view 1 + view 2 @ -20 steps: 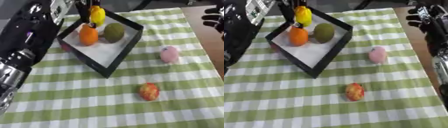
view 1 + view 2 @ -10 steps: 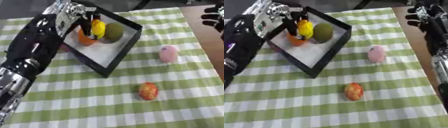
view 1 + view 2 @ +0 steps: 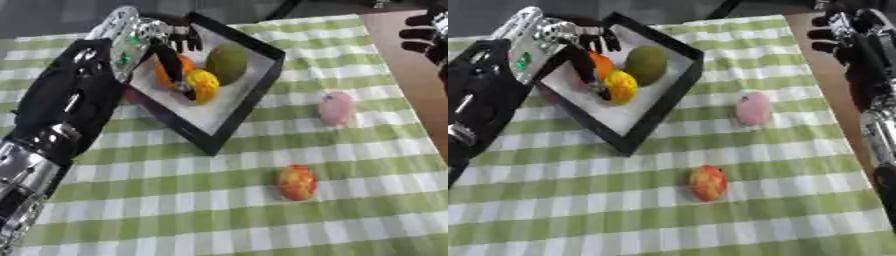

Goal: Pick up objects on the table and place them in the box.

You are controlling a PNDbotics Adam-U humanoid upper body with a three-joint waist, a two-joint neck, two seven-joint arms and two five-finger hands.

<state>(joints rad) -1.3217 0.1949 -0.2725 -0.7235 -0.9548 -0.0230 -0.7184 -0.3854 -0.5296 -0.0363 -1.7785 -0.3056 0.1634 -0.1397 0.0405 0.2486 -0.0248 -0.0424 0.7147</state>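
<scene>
My left hand [image 3: 144, 42] over the box [image 3: 262, 85], fingers [image 3: 171, 65] open, yellow fruit [image 3: 203, 85] released on floor, btwn orange [image 3: 175, 67] & green fruit [image 3: 227, 62]. Right hand [image 3: 846, 35] idle at far right, fingers relaxed.

Green-white check cloth [image 3: 175, 200] on brown tbl [image 3: 398, 40].

Box [image 3: 262, 85], black rim, white floor, holds orange [image 3: 181, 67], green fruit [image 3: 227, 62], yellow one [image 3: 204, 85]. Pink fruit [image 3: 336, 107] & red-yellow apple [image 3: 297, 182] lie on cloth.
</scene>
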